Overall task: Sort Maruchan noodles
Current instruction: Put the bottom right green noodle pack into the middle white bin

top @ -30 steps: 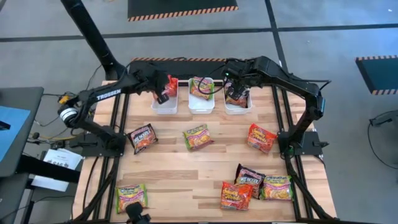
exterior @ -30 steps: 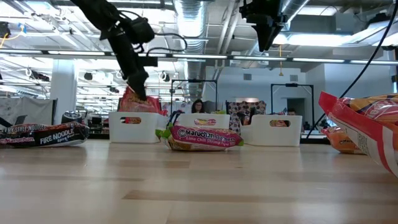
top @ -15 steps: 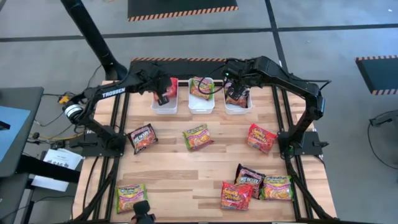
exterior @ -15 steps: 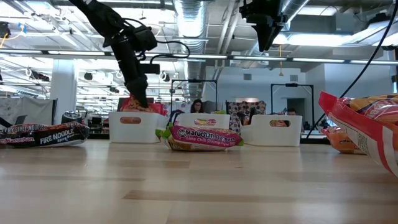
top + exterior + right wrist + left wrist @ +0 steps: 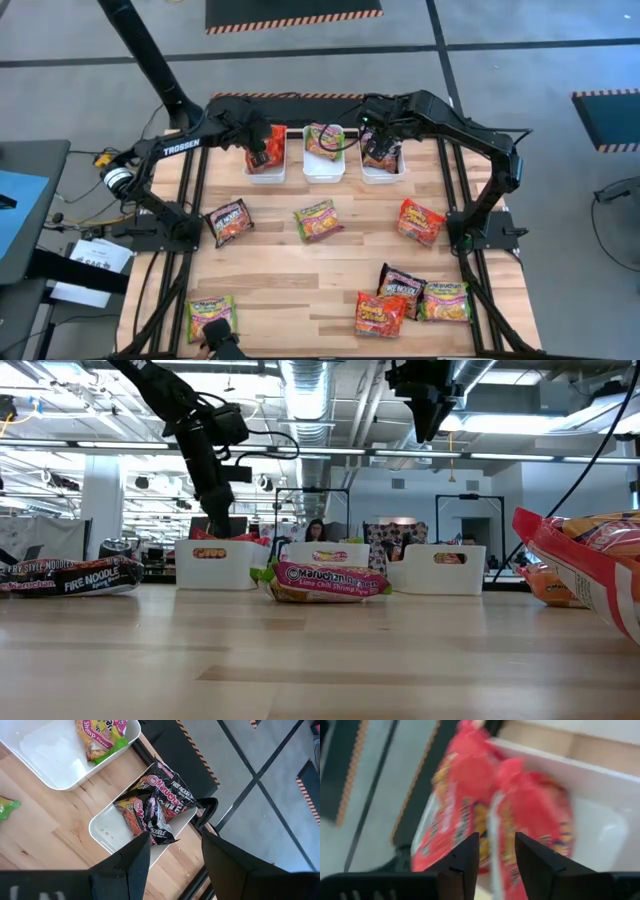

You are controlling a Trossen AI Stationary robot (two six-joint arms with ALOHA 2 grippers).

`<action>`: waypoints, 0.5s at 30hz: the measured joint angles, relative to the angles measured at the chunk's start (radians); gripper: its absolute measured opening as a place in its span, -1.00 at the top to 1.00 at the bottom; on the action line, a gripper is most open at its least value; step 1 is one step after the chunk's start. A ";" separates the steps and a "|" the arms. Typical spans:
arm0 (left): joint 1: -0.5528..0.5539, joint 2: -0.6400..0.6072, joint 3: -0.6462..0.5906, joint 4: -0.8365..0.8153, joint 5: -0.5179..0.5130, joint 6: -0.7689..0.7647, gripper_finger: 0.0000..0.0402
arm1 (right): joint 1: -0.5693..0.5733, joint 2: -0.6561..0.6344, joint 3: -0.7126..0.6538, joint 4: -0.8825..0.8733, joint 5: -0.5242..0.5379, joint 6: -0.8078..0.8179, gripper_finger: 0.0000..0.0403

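Only the left wrist view shows the left gripper (image 5: 496, 857) parted around red packets (image 5: 470, 805); right gripper (image 5: 172, 857) (open, empty) hovers over black packets (image 5: 155, 810).

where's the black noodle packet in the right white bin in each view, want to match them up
High view: black packet in the rightmost of three bins at the table's far edge, under the right gripper.
Low view: only a bit shows, through the handle slot in that bin's wall.
Left wrist view: not in it.
Right wrist view: packet crumpled in the bin beyond the open fingers.
Shared landmark: the middle bin holding a green-yellow packet.
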 joint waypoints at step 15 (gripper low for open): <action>-0.009 -0.042 0.212 -0.198 0.098 -0.103 0.37 | 0.025 0.000 0.000 -0.009 -0.387 0.099 -0.01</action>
